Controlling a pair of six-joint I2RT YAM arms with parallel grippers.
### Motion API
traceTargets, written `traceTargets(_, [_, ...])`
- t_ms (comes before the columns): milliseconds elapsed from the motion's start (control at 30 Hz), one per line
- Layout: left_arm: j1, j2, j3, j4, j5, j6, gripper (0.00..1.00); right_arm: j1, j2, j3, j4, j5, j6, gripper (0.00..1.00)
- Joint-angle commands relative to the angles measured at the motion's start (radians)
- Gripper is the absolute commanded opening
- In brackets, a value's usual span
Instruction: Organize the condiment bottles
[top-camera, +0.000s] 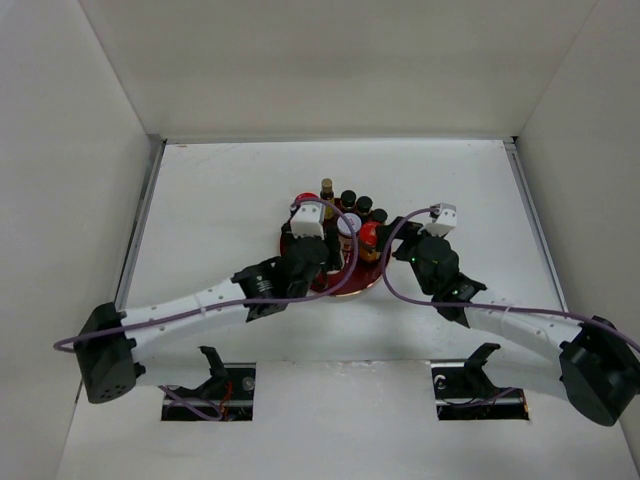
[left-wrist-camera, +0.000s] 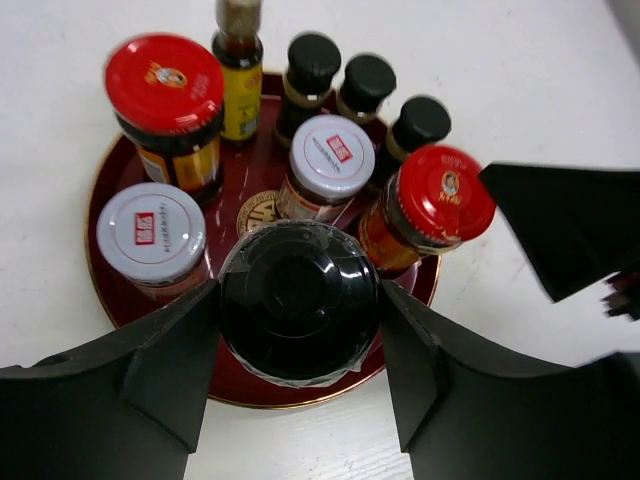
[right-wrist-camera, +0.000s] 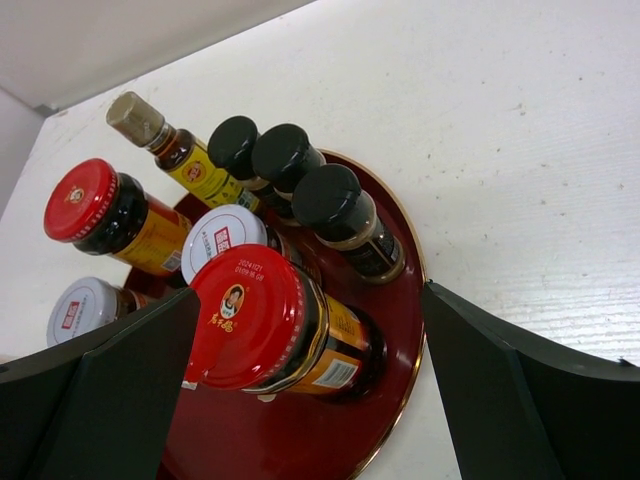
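Observation:
All the condiment bottles but one stand on a round red tray (left-wrist-camera: 258, 150). My left gripper (left-wrist-camera: 298, 310) is shut on a black-lidded jar (left-wrist-camera: 298, 295) held above the tray. Behind it are two white-lidded jars (left-wrist-camera: 150, 230) (left-wrist-camera: 330, 155), two red-capped jars (left-wrist-camera: 165, 85) (left-wrist-camera: 445, 190), a slim yellow bottle (left-wrist-camera: 240, 95) and three dark black-capped bottles (left-wrist-camera: 367, 80). My right gripper (right-wrist-camera: 310, 320) is open, its fingers wide apart on either side of the nearer red-capped jar (right-wrist-camera: 250, 315) without touching it. In the top view both grippers (top-camera: 318, 250) (top-camera: 395, 250) meet at the tray (top-camera: 365, 283).
White walls enclose the white table (top-camera: 220, 190) on the left, right and back. The tip of my right gripper's finger (left-wrist-camera: 570, 225) shows just right of the tray in the left wrist view. Two dark slots (top-camera: 210, 390) lie near the arm bases.

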Motion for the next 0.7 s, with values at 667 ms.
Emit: traceTargets(667, [-0.031,0.307,-0.084,0.349,-0.019,0.026,0.62,-0.039,-0.062,-0.023,0.061,0.033,0.037,1.0])
